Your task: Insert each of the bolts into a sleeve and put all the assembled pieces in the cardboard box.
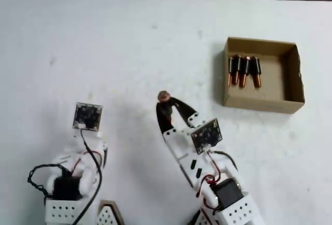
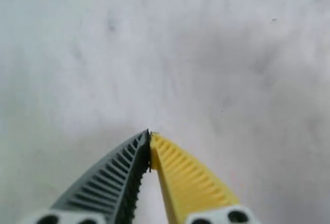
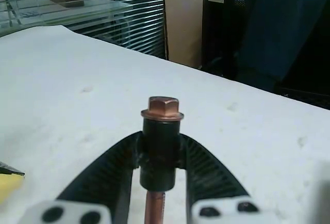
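Observation:
My right gripper (image 3: 160,157) is shut on an assembled piece (image 3: 161,146): a copper bolt with a hex head seated in a black sleeve, held upright. From above, that gripper (image 1: 167,112) sits mid-table, left of the cardboard box (image 1: 288,93), with the bolt head (image 1: 164,97) at its tip. Inside the box lie several assembled black-and-copper pieces (image 1: 244,70) side by side. My left gripper (image 2: 149,137), one grey finger and one yellow, is shut on nothing over bare white table. In the high view the left arm (image 1: 78,157) sits at the near left.
The white table (image 1: 129,43) stretches wide to the left and far side. A dark room with blinds and furniture lies beyond the table's far edge. A cable loops by the left arm's base (image 1: 36,176).

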`<control>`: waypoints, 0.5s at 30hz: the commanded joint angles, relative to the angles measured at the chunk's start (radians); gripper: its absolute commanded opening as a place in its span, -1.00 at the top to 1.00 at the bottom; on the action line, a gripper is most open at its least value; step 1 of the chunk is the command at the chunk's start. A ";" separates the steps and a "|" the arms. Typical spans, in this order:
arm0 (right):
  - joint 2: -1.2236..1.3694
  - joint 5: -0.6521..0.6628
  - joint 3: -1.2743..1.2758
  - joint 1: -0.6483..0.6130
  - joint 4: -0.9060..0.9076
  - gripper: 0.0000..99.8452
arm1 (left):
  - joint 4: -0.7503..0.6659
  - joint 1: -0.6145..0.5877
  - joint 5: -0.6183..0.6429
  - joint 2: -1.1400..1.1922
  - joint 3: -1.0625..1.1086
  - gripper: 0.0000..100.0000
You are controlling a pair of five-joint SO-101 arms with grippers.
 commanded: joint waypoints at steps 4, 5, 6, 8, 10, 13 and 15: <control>-0.010 -0.003 0.009 0.007 0.002 0.97 | 0.006 -0.004 -0.011 -0.005 0.017 0.95; -0.010 -0.003 0.009 0.007 0.008 0.97 | 0.014 -0.004 -0.011 -0.005 0.017 0.95; -0.010 -0.003 0.009 0.007 0.019 0.97 | 0.026 -0.002 -0.011 -0.005 0.017 0.95; -0.010 -0.003 0.009 0.005 0.033 0.97 | 0.058 -0.001 -0.014 -0.005 0.017 0.95; -0.010 -0.003 0.009 0.005 0.035 0.97 | 0.089 -0.002 -0.015 -0.005 0.017 0.95; -0.010 -0.003 0.009 0.005 0.036 0.97 | 0.115 -0.002 -0.015 -0.005 0.017 0.95; -0.010 -0.003 0.009 0.007 0.044 0.97 | 0.115 -0.002 -0.015 -0.005 0.017 0.95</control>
